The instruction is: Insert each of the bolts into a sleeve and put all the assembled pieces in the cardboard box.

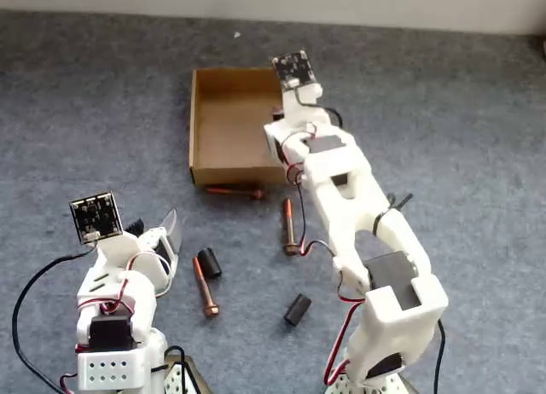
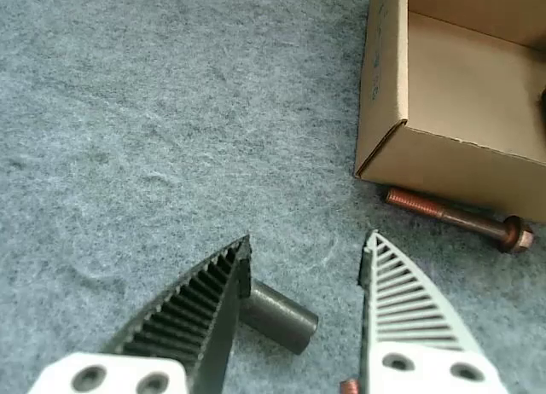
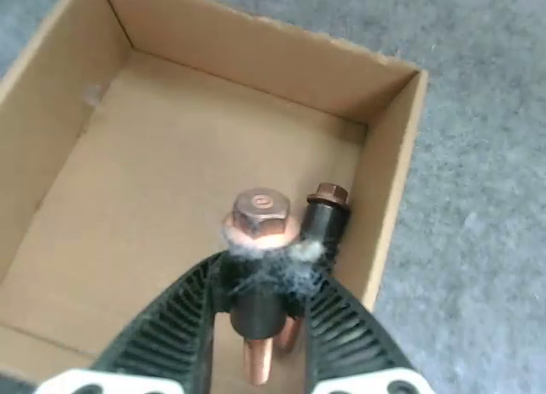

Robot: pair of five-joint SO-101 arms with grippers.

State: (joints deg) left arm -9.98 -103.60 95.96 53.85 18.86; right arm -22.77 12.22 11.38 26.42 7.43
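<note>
**Left gripper** (image 2: 307,239): open and empty, low over the desk (image 2: 128,112).

**Sleeve** (image 2: 277,317): dark, lying flat on the desk between the spread jaws. It sits hard by the dark jaw and apart from the pale one, with its long axis slanting across the gap. Judged the left arm's next pick, since this arm is far the nearer; the jaws likely need centring on it before they close.

**Near bolt** (image 1: 205,287): flat on the desk, just beside that sleeve.

**Box bolt** (image 2: 456,217): flat on the desk, lying along the outside of the box's near wall.

**Box** (image 3: 401,155): cardboard, open at the top, lying beyond the left gripper.

**Mid bolt** (image 1: 290,226): flat on the desk beside the right arm.

**Spare sleeve** (image 1: 297,309): lies on the desk near the right arm's base.

**Done piece** (image 3: 326,215): a bolt in its sleeve, inside the box close to one wall, head up.

**Right gripper** (image 3: 260,279): clamped on the held piece (image 3: 258,219), a sleeved bolt held upright with its head up and its shank pointing down. It hangs over the box floor, inside the walls and just beside the done piece. Judged ready to be let go straight down.
</note>
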